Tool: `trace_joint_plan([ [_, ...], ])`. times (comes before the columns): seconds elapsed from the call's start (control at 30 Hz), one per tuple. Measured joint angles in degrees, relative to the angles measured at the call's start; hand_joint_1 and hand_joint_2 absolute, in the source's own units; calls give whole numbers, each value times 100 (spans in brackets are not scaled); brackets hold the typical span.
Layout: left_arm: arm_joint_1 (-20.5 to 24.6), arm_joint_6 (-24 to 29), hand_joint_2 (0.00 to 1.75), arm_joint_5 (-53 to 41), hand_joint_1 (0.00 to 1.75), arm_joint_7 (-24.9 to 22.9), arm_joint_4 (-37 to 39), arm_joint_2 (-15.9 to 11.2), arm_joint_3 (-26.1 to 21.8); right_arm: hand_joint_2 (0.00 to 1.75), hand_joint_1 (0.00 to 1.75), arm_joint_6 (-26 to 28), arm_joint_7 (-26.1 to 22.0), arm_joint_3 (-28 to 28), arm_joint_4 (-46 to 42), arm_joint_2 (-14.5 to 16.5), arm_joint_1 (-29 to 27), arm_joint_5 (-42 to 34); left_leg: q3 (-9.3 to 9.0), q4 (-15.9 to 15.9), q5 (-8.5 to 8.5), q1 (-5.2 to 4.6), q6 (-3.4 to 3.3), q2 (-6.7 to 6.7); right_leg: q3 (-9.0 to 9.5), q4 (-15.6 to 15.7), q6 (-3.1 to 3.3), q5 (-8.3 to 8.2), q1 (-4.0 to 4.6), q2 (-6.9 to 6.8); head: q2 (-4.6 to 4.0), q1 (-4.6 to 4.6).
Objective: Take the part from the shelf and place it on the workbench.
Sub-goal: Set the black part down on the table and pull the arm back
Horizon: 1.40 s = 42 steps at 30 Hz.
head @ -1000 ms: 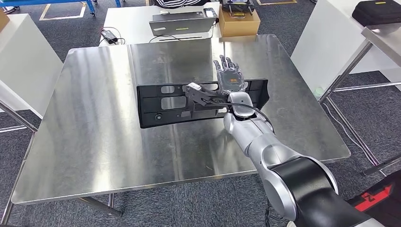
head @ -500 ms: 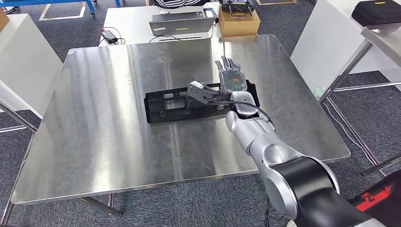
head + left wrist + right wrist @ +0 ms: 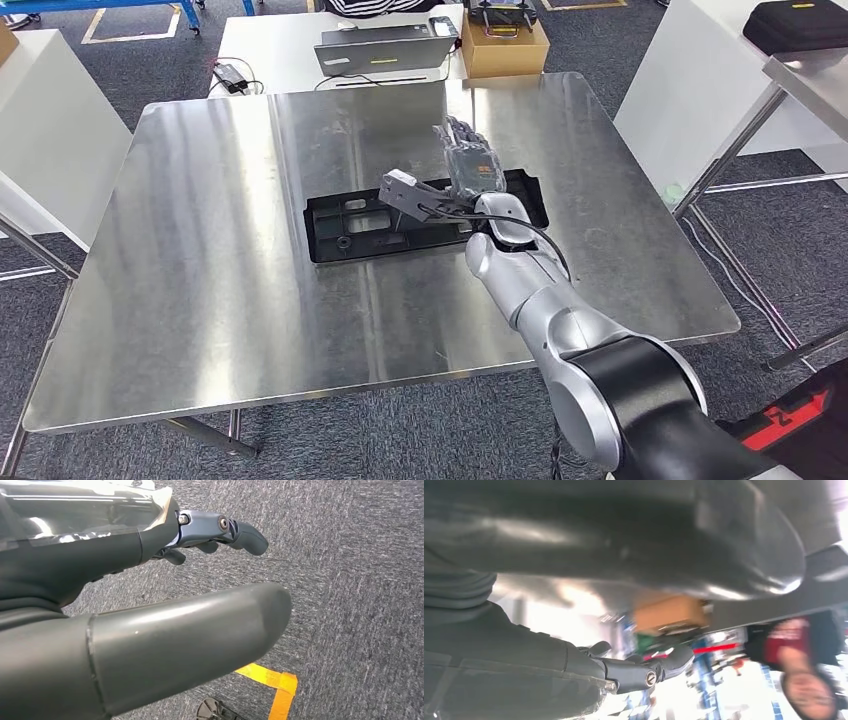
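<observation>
The part point(image 3: 355, 226) is a long black plastic panel with cut-outs. It lies flat on the steel workbench point(image 3: 200, 280), near the middle. My right hand point(image 3: 470, 160) hovers over the panel's right end with its fingers stretched out forward and nothing held in them. In the right wrist view the thumb point(image 3: 634, 540) and the fingers point(image 3: 644, 672) stand apart with only background between them. My left hand point(image 3: 165, 585) hangs over grey carpet, holding nothing, its fingers point(image 3: 235, 530) spread away from the thumb.
Beyond the workbench a white table carries a laptop point(image 3: 385, 48) and a cardboard box point(image 3: 505, 45). White tables stand at the left point(image 3: 40, 120) and right point(image 3: 700, 80), the right one bearing a black case point(image 3: 795, 25). A person point(image 3: 804, 660) is near.
The black panel went from standing on its long edge to lying flat on the workbench. My right hand has let go of it and shifted a little to the left.
</observation>
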State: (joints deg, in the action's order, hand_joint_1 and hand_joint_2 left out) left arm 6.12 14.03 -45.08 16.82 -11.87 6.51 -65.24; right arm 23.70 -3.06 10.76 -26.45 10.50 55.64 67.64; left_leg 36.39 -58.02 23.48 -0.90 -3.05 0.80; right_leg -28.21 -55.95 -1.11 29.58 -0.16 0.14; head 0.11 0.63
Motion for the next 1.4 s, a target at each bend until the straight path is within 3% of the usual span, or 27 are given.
trace_joint_plan([
  [0.13,1,-13,0,-18,0,8,0,0,-14,0,0,-188,-427,-130,-251,113,-105,-472,0,1,0,1,0,5,-2,0,1,1,0,-2,0,0],
  [0.2,0,-25,0,-37,0,13,0,-1,-21,0,0,-454,-875,-215,-466,180,-212,-1056,0,2,0,1,0,3,-1,0,1,1,1,-1,0,0],
  [0.3,1,-68,0,-56,0,17,0,-4,-44,0,0,-1303,-1725,-262,-1177,286,-590,-2592,0,2,0,1,1,4,-8,0,2,2,0,-2,0,0],
  [0.4,-3,-85,0,-64,0,21,0,-8,-63,0,0,-2206,-2241,-122,-2176,314,-1128,-4104,0,2,4,2,3,12,-43,1,5,6,-1,-7,0,0],
  [0.47,-6,-85,0,-68,0,25,0,-9,-67,0,0,-2453,-2358,-52,-2530,310,-1322,-4560,1,2,6,1,6,12,-48,2,6,8,-1,-7,0,0],
  [0.67,-9,-85,0,-72,0,27,0,-11,-80,0,0,-2685,-2477,18,-2932,298,-1551,-5004,1,2,8,1,6,11,-49,2,5,8,-1,-7,0,0],
  [0.8,-10,-75,0,-86,0,64,0,-12,-146,0,0,-3729,-2832,360,-5160,163,-2781,-6728,0,3,14,0,11,7,-50,4,4,9,-1,-4,0,0],
  [0.97,-9,-50,0,-86,0,146,0,0,-158,0,0,-4678,-3032,412,-6116,70,-3393,-7914,-2,3,12,1,11,10,-47,4,4,9,-1,-6,0,0],
  [1.1,-8,-66,0,-107,0,198,0,4,-160,0,0,-5115,-3131,407,-6792,-19,-4023,-8234,-1,1,17,-2,11,8,-48,8,1,10,-4,-5,0,0],
  [1.4,-6,-203,0,-256,0,386,-2,-27,-149,0,0,-5181,-3387,125,-7692,-219,-5058,-8100,-2,-18,64,-53,-46,9,-36,18,-49,31,-54,-2,0,0],
])
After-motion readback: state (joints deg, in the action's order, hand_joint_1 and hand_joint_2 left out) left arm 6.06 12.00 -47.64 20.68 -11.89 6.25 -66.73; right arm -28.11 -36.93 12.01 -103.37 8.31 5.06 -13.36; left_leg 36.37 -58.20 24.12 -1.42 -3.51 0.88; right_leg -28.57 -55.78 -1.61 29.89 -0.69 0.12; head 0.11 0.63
